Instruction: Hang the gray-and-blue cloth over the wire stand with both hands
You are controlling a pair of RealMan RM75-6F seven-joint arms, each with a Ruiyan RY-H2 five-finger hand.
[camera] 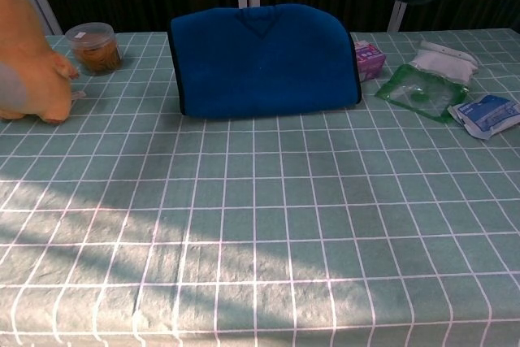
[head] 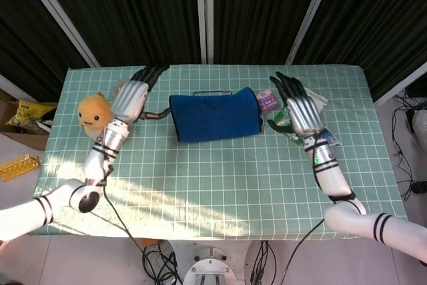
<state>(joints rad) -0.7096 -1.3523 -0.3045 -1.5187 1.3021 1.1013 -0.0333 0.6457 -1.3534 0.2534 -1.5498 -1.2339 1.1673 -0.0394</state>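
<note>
Your left hand (head: 131, 96) spread and holding nothing, just left of the blue cloth (head: 215, 115), your right hand (head: 298, 108) likewise splayed and free, to the cloth's right, cloth draped over the wire stand (head: 212, 91) between both hands, plush chick (head: 91, 111) beside your left wrist

The head view looks down from high above the whole table (head: 200, 185). The chest view looks low and close across it; both share the cloth (head: 215, 117).
</note>
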